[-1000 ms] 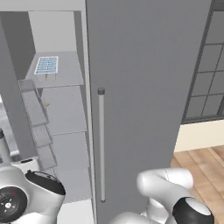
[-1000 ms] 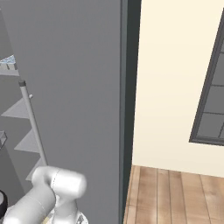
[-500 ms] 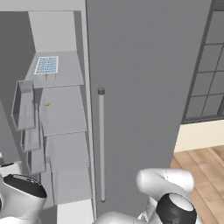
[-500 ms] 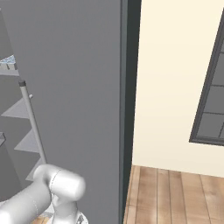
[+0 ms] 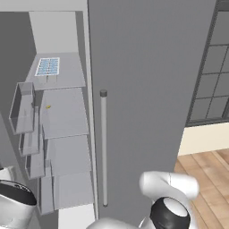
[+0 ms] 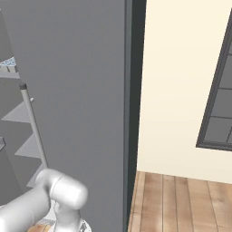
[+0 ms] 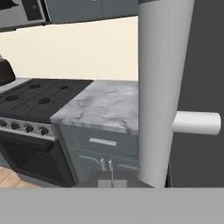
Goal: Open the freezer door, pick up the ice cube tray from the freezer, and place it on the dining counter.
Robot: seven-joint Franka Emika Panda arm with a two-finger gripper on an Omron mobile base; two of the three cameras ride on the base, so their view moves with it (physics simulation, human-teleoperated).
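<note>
The freezer (image 5: 67, 116) stands open, with pale shelves stacked inside. On its top shelf lies the light blue ice cube tray (image 5: 48, 66), whose edge also shows at the far left (image 6: 8, 62). The freezer door (image 5: 9, 89) is swung out to the left, its grey bins (image 5: 24, 109) facing in. In the hand view its silver bar handle (image 7: 162, 87) rises close by, in front of the dark door face (image 7: 205, 65). My gripper (image 7: 107, 165) is shut on nothing, low and just left of that handle. The dining counter is out of view.
The plain grey door (image 5: 147, 89) with its own bar handle (image 5: 103, 147) stays closed right of the freezer. Beyond the hand are a black stove (image 7: 30, 113) and a small marble counter (image 7: 100, 107) against a cream wall. A window (image 5: 212, 67) and wooden floor (image 6: 181, 199) lie right.
The freezer door has swung further open to the left, so more of the shelves show. My arm's dark joint at the lower left has dropped lower.
</note>
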